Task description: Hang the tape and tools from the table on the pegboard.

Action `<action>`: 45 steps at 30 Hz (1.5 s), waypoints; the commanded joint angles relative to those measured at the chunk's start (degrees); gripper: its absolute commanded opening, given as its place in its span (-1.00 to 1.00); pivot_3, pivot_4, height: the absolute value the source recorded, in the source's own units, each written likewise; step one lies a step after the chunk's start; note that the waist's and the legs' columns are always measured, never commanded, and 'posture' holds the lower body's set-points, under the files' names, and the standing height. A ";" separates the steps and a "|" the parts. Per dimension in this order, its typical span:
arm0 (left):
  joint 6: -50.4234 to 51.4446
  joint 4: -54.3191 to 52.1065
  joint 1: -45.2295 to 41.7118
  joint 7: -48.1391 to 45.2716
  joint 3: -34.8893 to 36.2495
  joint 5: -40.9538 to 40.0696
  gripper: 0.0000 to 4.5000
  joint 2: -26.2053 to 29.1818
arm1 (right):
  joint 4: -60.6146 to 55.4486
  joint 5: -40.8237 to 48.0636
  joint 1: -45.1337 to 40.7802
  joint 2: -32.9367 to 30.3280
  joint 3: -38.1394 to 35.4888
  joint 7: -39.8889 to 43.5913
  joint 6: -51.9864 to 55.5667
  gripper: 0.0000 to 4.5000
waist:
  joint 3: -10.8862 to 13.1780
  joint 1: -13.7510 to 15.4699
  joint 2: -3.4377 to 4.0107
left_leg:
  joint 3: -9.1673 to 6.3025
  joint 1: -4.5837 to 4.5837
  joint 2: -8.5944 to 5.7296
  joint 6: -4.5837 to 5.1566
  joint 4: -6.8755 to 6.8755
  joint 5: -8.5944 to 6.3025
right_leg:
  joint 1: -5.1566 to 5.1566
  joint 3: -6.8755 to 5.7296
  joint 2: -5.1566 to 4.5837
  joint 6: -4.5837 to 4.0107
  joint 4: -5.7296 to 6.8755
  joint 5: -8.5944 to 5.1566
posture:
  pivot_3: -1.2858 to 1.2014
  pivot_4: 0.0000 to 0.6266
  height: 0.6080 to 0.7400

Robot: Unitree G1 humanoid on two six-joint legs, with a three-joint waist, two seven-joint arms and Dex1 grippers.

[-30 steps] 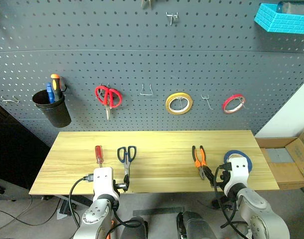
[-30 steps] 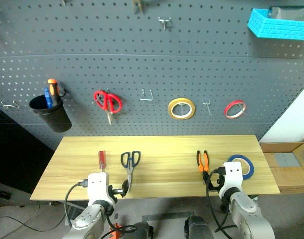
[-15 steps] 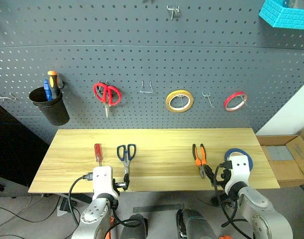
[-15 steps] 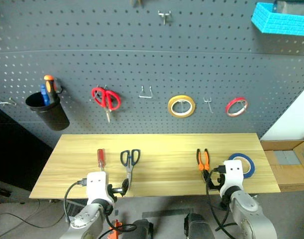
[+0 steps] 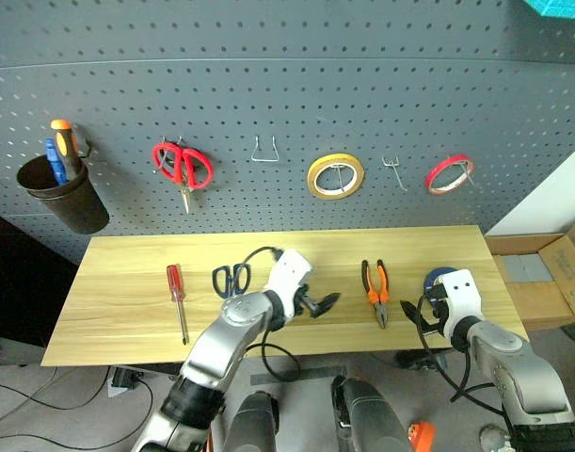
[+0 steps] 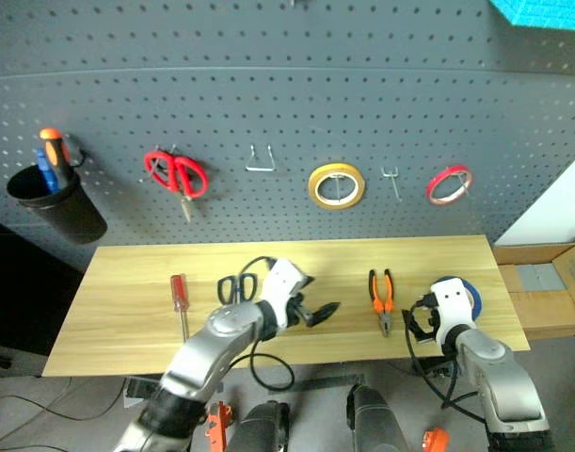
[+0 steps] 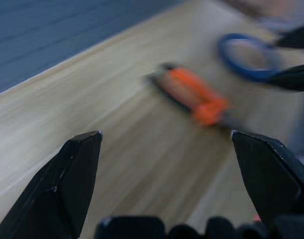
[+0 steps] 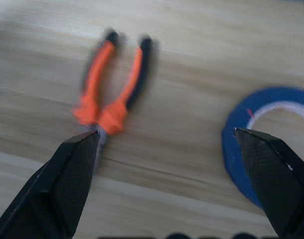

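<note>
Tools lie in a row on the long wooden desk [image 5: 268,250]. From the middle of the desk, the screwdriver [image 5: 177,294] with the clear red handle is out at nine o'clock. The scissors [image 5: 230,280] with dark blue handles lie just beside it, closer to the middle. The orange-and-black pliers [image 5: 375,286] lie toward three o'clock, handles pointing at the wall. The blue tape [image 5: 438,279] lies flat farther out at three o'clock, near the end of the desk.

The left end effector [image 5: 321,303] hangs over the middle of the desk, between the scissors and the pliers. Its two black fingers are spread wide and hold nothing. It points across toward the pliers.

The right end effector [image 5: 418,318] is at the front edge of the desk, between the pliers and the blue tape. Its fingers are spread wide too, and they are empty. In the right wrist view the pliers sit by one finger and the tape by the other.

Behind the desk stands the dark grey pegboard [image 5: 287,113]. At nine o'clock on it hangs a black cup [image 5: 63,195] with an orange and a blue screwdriver inside. Next come red scissors [image 5: 181,167], then a bare metal hook [image 5: 263,152], a yellow tape roll [image 5: 335,176], another hook [image 5: 392,172] and a red tape roll [image 5: 449,173] at three o'clock.
</note>
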 commanded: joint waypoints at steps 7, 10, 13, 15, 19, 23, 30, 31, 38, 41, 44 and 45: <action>-17.29 18.10 -10.96 -11.25 -9.60 3.72 0.98 -9.02 | 11.36 -2.18 -6.20 -1.14 -0.77 1.35 -4.03 1.00 | 1.94 -0.60 0.02 | -0.03 -0.61 -0.03 0.02 0.15 0.00 | -0.39 0.00 -0.03 -0.15 0.06 0.17 | -0.06 0.20 1.00; -20.63 22.46 -13.21 -11.94 -10.41 5.27 0.98 -11.35 | 18.18 -3.19 -10.31 -1.89 -1.72 1.68 -6.95 1.00 | 2.72 -1.20 0.02 | -0.01 -0.64 -0.05 0.02 0.21 0.01 | -0.38 0.05 -0.04 0.13 0.06 0.11 | -0.07 0.23 1.00; -21.93 24.25 -14.19 -12.43 -10.13 5.74 0.98 -12.86 | 23.57 -3.26 -13.05 -2.30 -2.39 2.00 -8.46 1.00 | 3.35 -1.33 -0.01 | 0.04 -0.65 -0.09 0.03 0.27 0.01 | -0.38 0.12 -0.05 0.19 0.06 0.14 | -0.06 0.26 1.00; -22.34 24.23 -14.19 -12.98 -9.93 5.96 0.98 -13.05 | 26.29 -3.06 -14.39 -2.11 -2.86 2.13 -8.93 1.00 | 3.62 -1.33 0.01 | 0.03 -0.67 -0.07 0.03 0.25 0.01 | -0.40 0.11 -0.05 0.19 0.06 0.14 | -0.06 0.27 1.00; -22.14 23.37 -13.71 -13.68 -9.72 6.12 0.98 -12.94 | 33.07 -1.91 -17.95 -1.29 -4.45 2.46 -8.14 1.00 | 3.85 -1.57 0.04 | 0.04 -0.66 -0.04 0.03 0.19 0.01 | -0.40 0.15 -0.05 0.09 0.07 0.20 | -0.05 0.29 1.00; -20.46 22.36 -13.31 -14.34 -8.87 5.45 1.00 -12.90 | 37.06 1.29 -20.74 0.14 -7.62 2.98 -4.11 0.82 | 3.88 -1.50 0.02 | 0.02 -0.65 -0.05 0.03 0.25 0.01 | -0.38 0.15 -0.08 0.24 0.07 0.18 | -0.04 0.29 1.00; -18.77 22.42 -14.56 -14.70 -7.01 5.08 1.00 -13.29 | 36.56 1.86 -20.86 1.03 -6.71 6.09 -2.20 -0.19 | 3.97 -1.53 -0.14 | 0.02 -0.64 -0.04 0.03 0.27 0.01 | -0.37 0.14 -0.04 0.29 0.07 0.20 | -0.03 0.29 1.00; -18.66 22.44 -14.64 -14.68 -6.84 5.10 1.00 -13.36 | 36.38 1.72 -20.76 1.06 -6.52 6.30 -2.33 -0.36 | 3.97 -1.53 -0.14 | 0.02 -0.64 -0.04 0.03 0.27 0.01 | -0.37 0.15 -0.04 0.29 0.07 0.20 | -0.03 0.29 1.00; -18.91 22.66 -14.49 -14.36 -6.02 5.58 1.00 -13.12 | 36.13 0.51 -20.49 1.22 -5.67 6.48 -3.90 -0.84 | 3.97 -1.53 -0.14 | 0.02 -0.63 -0.02 0.02 0.27 0.01 | -0.37 0.15 -0.04 0.29 0.07 0.20 | -0.02 0.23 1.00; -19.20 22.67 -14.49 -14.03 -5.38 5.66 1.00 -12.54 | 34.60 -1.11 -19.39 0.65 -4.48 6.41 -5.38 -0.84 | 3.97 -1.54 -0.14 | 0.02 -0.62 -0.02 0.02 0.27 0.02 | -0.37 0.15 -0.04 0.29 0.07 0.20 | -0.02 0.17 1.00; -18.60 18.95 -12.07 -14.90 -4.97 4.77 1.00 -11.05 | 26.66 -2.87 -14.88 0.20 -3.13 5.54 -7.72 -0.84 | 3.86 -1.35 -0.01 | 0.00 -0.61 -0.01 0.01 0.26 0.02 | -0.39 0.11 -0.04 0.30 0.08 0.20 | -0.03 0.03 1.00; -17.45 16.20 -10.43 -15.27 -4.91 4.20 1.00 -10.21 | 22.33 -4.04 -12.50 -0.08 -2.09 5.36 -9.22 -0.84 | 3.76 -1.30 0.11 | -0.04 -0.63 -0.01 0.00 0.24 0.02 | -0.41 0.08 -0.05 0.30 0.08 0.19 | -0.03 0.00 1.00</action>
